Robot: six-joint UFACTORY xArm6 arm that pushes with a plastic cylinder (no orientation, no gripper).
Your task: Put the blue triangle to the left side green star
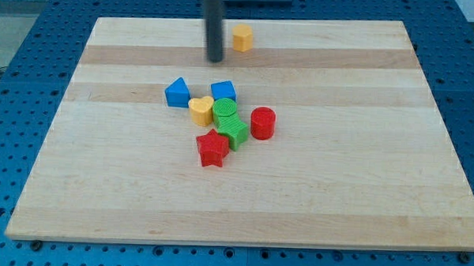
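Observation:
The blue triangle lies left of the board's middle, at the left end of a cluster of blocks. Two green blocks sit in that cluster: an upper one and a lower one that looks like the green star. They touch each other, and their shapes are hard to tell apart. My tip is above the cluster, toward the view's top. It is up and to the right of the blue triangle and touches no block.
A blue cube sits just above the upper green block. A yellow heart lies between the blue triangle and the green blocks. A red star and a red cylinder flank the lower green block. A yellow hexagon lies near the top edge.

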